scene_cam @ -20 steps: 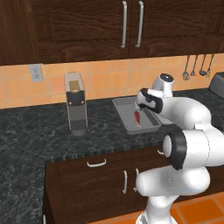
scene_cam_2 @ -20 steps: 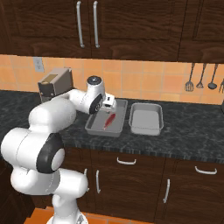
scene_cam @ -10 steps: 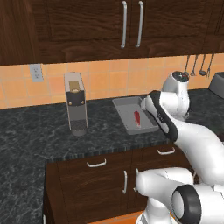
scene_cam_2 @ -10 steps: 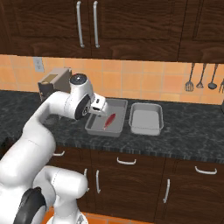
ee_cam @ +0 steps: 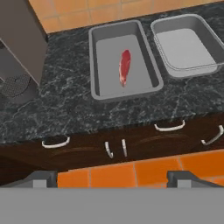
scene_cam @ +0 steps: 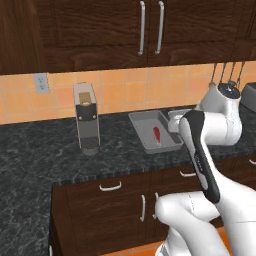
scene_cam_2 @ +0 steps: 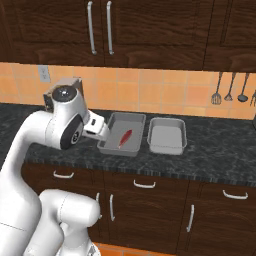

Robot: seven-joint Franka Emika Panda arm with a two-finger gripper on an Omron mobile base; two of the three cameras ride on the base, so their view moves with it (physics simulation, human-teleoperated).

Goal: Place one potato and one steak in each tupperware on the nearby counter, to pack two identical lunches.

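Observation:
A red steak (ee_cam: 125,66) lies alone in the darker tupperware (ee_cam: 105,57), with the lighter tupperware (ee_cam: 183,43) bare just to its right on the counter (ee_cam: 65,109). My gripper (ee_cam: 113,179) is open and holds nothing; it hangs high, off the counter's front edge, looking down on both trays. From the right base view the hand (scene_cam_2: 95,126) sits beside the steak tray (scene_cam_2: 131,121) at its left, the steak (scene_cam_2: 126,137) inside, the other tray (scene_cam_2: 167,136) beyond. In the left base view the steak (scene_cam: 156,135) rests in its tray (scene_cam: 136,127). Any potato is out of view.
A tall dark-and-silver appliance (scene_cam: 86,120) stands on the counter (scene_cam: 40,150) left of the trays, also at the hand view's left edge (ee_cam: 17,43). Utensils (scene_cam_2: 230,90) hang on the tiled wall at right. Dark cabinets with silver handles (ee_cam: 168,127) front an orange floor (ee_cam: 131,173).
The hand has pulled back from over the steak tray toward the counter's front edge and risen, the arm swinging around. The steak and both trays lie as before. Jaws stayed open.

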